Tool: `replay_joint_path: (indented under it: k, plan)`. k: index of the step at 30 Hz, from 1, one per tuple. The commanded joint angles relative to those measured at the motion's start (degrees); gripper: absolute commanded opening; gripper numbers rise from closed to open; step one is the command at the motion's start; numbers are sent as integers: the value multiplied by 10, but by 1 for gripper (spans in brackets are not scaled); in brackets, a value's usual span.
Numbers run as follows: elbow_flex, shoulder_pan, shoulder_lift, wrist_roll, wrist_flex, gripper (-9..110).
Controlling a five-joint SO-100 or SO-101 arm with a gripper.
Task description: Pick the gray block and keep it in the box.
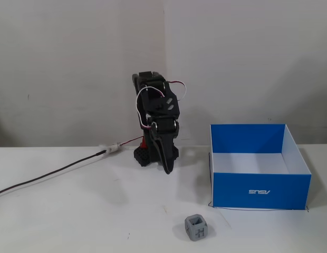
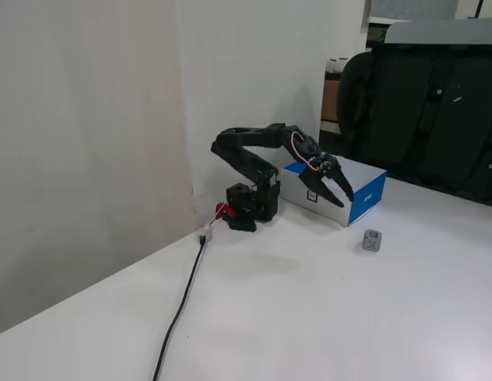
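Observation:
The gray block point(image 1: 196, 227) is a small gray cube with an H on one face, and it sits on the white table near the front edge, left of the box's front corner. It also shows in the other fixed view point(image 2: 372, 240). The box point(image 1: 261, 190) is a shallow blue tray with a white floor and stands empty at the right; it is also in a fixed view point(image 2: 367, 199). My gripper point(image 1: 167, 167) points down, hangs above the table by the arm's base, well behind the block, and looks partly open and empty. It also shows from the side point(image 2: 346, 194), in front of the box.
A dark cable point(image 1: 47, 176) runs left across the table from the arm's base point(image 2: 247, 213). White walls stand behind the table. A black chair point(image 2: 420, 103) stands beyond the table's far side.

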State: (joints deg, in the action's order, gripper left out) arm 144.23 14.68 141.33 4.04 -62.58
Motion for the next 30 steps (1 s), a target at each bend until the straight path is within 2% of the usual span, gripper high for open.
replay_joint_path:
  k: [1, 3, 5, 10, 22, 30]
  plan:
    - [-88, 2, -109, -3, 21, 12]
    - [-135, 5, -208, -3, 21, 14]
    - [-170, 10, -279, -4, 21, 23]
    - [-194, 40, -303, -13, 32, 33]
    - [-360, 80, -590, -33, 19, 35]
    - [-384, 89, -625, -38, 0, 33]
